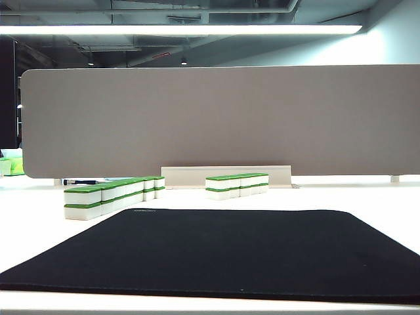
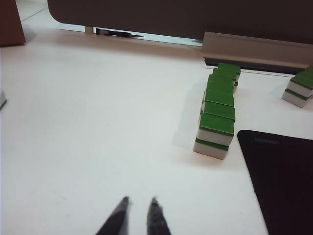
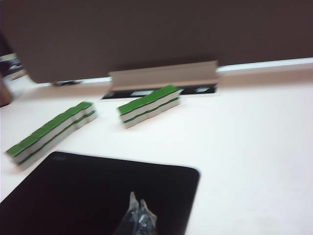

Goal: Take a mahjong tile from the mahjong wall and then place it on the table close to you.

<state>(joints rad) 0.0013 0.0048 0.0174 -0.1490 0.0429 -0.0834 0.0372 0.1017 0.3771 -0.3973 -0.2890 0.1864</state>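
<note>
- Exterior view: the mahjong wall [image 1: 113, 196] stands on the white table [image 1: 33, 216], just off the far left corner of the black mat [image 1: 230, 252]. It is a row two tiles high, its near end looking largest. A second green-and-white row [image 1: 237, 184] stands further back, near the middle, in front of the beige divider panel [image 1: 216, 118] and its pale base [image 1: 226, 176]. Neither arm shows here.
- Left wrist view: the left gripper [image 2: 139, 215] hangs over bare table, well short of the wall [image 2: 217, 115] and to one side of it. Its dark fingertips [image 2: 155, 215] stand close together with a thin gap and nothing between them. The wall's near end tile faces the camera beside the mat's corner [image 2: 279, 176].
- Right wrist view: the picture is blurred. The right gripper [image 3: 138, 218] hovers above the mat [image 3: 93, 196]; its tips seem bunched together and empty, though I cannot tell the gap for sure. The wall [image 3: 51, 132] lies off the mat's far corner, the other row [image 3: 149, 105] beyond it.
- Handling, as I judge it: a tile looks small, hard and smooth-sided, light and stiff but slippery. Taking a top end tile by its two long white flanks should leave its neighbours undisturbed.
- Surface and room: the tabletop is glossy and flat; the mat gives a softer landing, with open space near the robot.
</note>
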